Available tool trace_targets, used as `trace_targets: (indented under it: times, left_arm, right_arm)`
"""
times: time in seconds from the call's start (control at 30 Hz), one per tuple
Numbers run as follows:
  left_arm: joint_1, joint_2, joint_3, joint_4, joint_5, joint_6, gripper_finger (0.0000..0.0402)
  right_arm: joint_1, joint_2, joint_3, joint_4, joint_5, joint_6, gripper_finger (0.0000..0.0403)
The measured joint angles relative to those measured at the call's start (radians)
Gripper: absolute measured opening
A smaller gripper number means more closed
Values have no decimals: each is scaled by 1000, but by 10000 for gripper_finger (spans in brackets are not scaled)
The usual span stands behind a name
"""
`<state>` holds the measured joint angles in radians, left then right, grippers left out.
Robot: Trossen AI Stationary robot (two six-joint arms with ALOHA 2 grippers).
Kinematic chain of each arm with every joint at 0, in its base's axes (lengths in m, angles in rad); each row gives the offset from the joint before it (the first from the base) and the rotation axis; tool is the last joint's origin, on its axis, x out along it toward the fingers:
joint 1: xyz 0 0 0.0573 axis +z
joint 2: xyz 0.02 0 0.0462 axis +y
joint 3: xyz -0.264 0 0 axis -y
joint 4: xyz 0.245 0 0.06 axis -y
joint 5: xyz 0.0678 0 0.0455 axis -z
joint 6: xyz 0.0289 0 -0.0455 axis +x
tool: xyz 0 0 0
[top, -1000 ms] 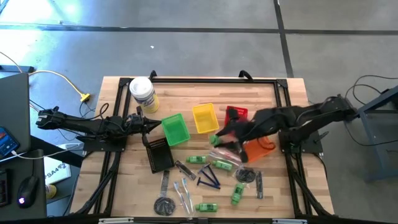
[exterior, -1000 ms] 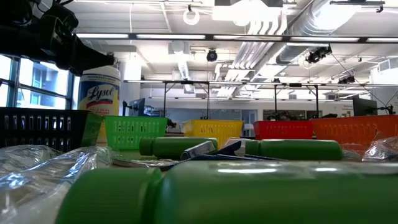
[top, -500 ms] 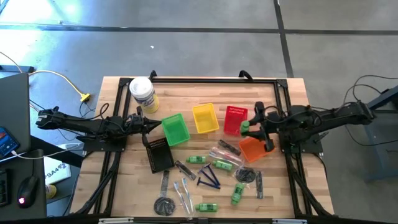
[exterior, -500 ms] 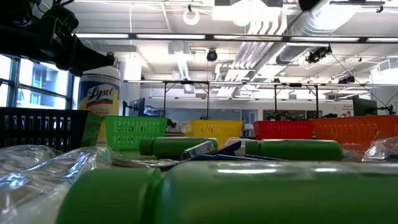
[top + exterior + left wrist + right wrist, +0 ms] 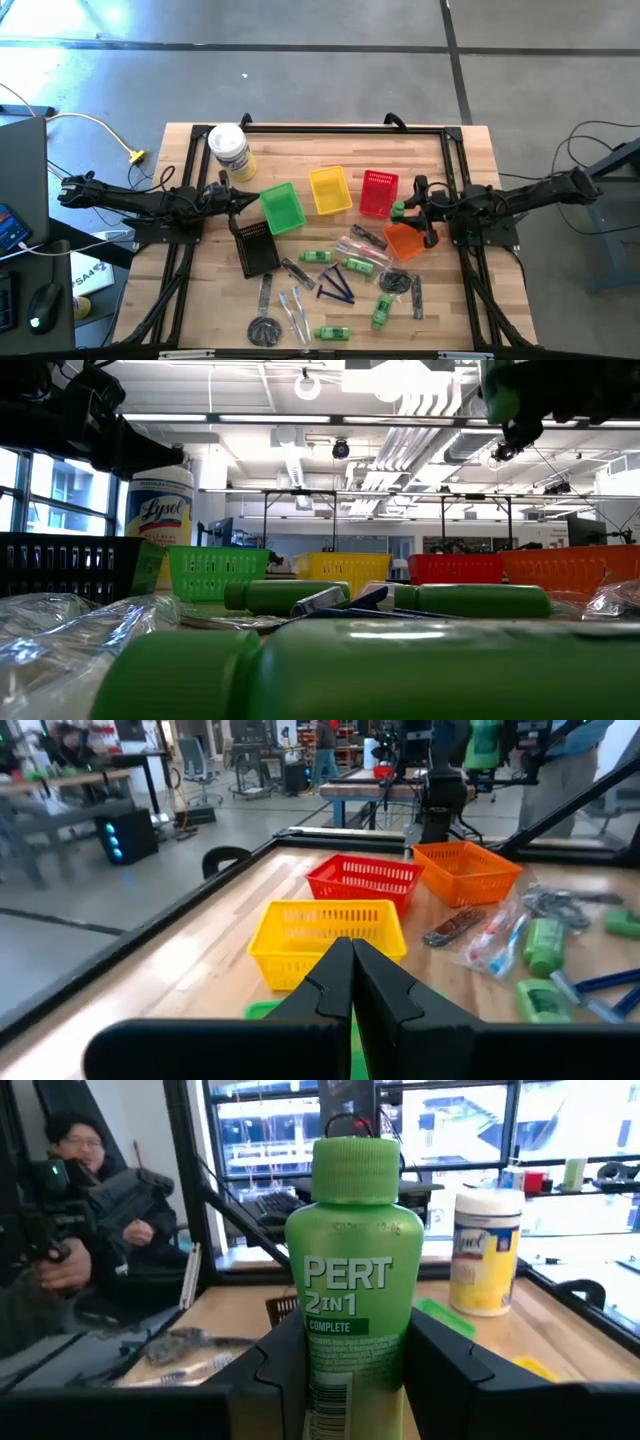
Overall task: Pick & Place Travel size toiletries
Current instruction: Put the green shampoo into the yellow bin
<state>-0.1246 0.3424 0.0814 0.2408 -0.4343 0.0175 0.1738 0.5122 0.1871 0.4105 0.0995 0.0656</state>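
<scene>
Green mini bottle (image 5: 345,1280) stands upright, cap up, clamped in the right end effector (image 5: 408,211) above the orange basket (image 5: 404,240).

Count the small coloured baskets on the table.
5: green basket, yellow and red in a row mid-table; orange beside the red; black beside the green. None seems hidden.

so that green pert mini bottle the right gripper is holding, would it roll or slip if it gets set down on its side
The small green plastic Pert bottle is round-bodied, so on its side it would probably roll on the flat wooden table. Its smooth glossy wall looks somewhat slippery, though the right gripper holds it upright between its fingers. Being small, it is likely light and easily nudged.
</scene>
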Motion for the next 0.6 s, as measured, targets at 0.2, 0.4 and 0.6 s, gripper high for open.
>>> trace_targets:
  times: [0.2,0.4,0.6]
  left_arm:
    - [0,0,0,3,-3,106,0]
    - [0,0,0,12,-4,219,0]
    - [0,0,0,98,-4,216,0]
  right_arm:
    - [0,-14,-23,43,-28,-13,122]
    - [0,6,-22,53,-27,-95,124]
    - [0,11,-22,58,-28,-148,122]
